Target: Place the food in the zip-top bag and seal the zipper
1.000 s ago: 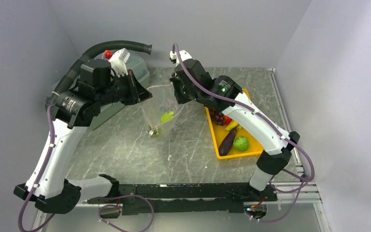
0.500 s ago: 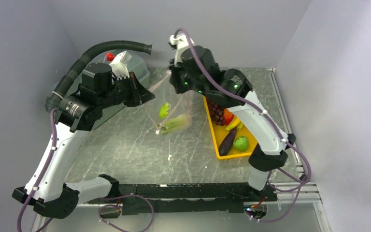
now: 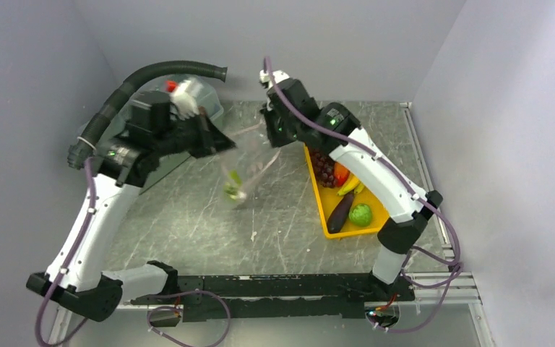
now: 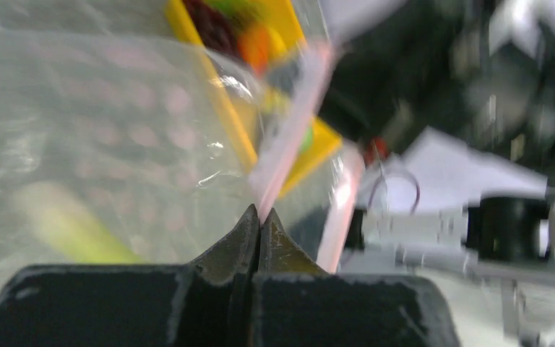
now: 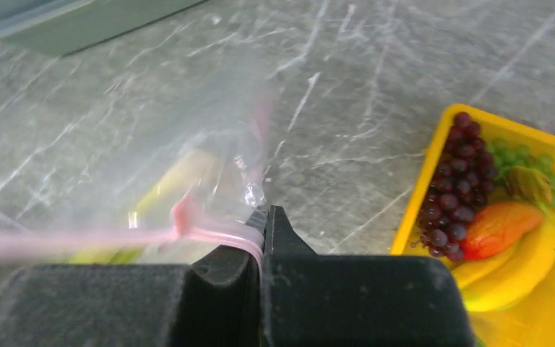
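The clear zip-top bag (image 3: 251, 160) hangs above the table between my two grippers. My left gripper (image 3: 220, 142) is shut on the pink zipper (image 4: 289, 137) at one end of the mouth. At the other end, my right gripper (image 3: 275, 134) is shut on the zipper (image 5: 115, 237). Pale green food (image 3: 233, 185) lies in the bag's low corner, blurred. Grapes (image 5: 455, 188), a red-orange pepper (image 5: 502, 224) and bananas (image 5: 520, 260) lie on the yellow tray (image 5: 412, 210). The eggplant (image 3: 340, 212) and a round green vegetable (image 3: 360, 214) lie there too.
The yellow tray (image 3: 327, 217) sits on the table's right side, under my right arm. A grey lidded tub (image 3: 213, 107) stands at the back left, mostly behind my left arm. A black ribbed hose (image 3: 166, 70) arches above it.
Both grippers have kept hold of the bag while it was shaken. The right gripper rose and came back down. The green food slid left and lower inside the bag.
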{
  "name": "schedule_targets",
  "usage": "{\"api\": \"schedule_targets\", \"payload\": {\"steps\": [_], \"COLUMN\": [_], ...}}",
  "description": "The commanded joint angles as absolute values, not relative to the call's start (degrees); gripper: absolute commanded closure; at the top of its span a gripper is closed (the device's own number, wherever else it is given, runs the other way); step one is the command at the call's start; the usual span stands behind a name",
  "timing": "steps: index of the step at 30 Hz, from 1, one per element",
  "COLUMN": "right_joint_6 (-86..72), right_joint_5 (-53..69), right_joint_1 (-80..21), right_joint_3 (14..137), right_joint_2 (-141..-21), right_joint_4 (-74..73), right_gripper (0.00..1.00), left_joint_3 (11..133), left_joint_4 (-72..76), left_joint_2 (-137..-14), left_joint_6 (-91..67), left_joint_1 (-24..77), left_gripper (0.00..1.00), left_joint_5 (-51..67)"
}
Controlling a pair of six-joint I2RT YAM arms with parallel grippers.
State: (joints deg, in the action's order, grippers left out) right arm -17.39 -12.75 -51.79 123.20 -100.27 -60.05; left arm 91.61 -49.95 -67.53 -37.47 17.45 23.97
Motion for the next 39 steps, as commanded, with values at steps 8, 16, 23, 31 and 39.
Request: {"api": "schedule_targets", "payload": {"steps": [8, 16, 23, 31, 39], "right_joint_6": [-18.52, -18.04, -15.69, -12.66, -8.52], "right_joint_5": [-15.59, -16.17, -14.22, -4.07, -3.69], "right_joint_1": [-51.86, -51.78, -49.14, -42.06, -41.23], "right_joint_3": [120.09, 117.98, 114.65, 97.64, 75.91], "right_joint_2": [-94.41, -95.04, -95.33, -88.22, -80.35], "right_joint_4": [-56.37, -55.3, -49.76, -26.51, -2.32], "right_gripper": [1.0, 1.0, 1.0, 1.0, 1.0], "left_joint_3": [93.44, 91.64, 90.45, 91.02, 82.98], "left_joint_4": [-52.82, -52.6, -50.27, -45.21, -35.86], "left_joint_2": [-66.18, -65.37, -67.18, -67.25, -65.25], "left_joint_6": [-35.45, -34.17, -31.75, -24.88, -19.13], "left_joint_1": [11.16, 11.16, 11.16, 11.16, 11.13], "left_gripper": [1.0, 1.0, 1.0, 1.0, 1.0], "left_joint_5": [31.31, 29.46, 24.8, 17.25, 20.51]}}
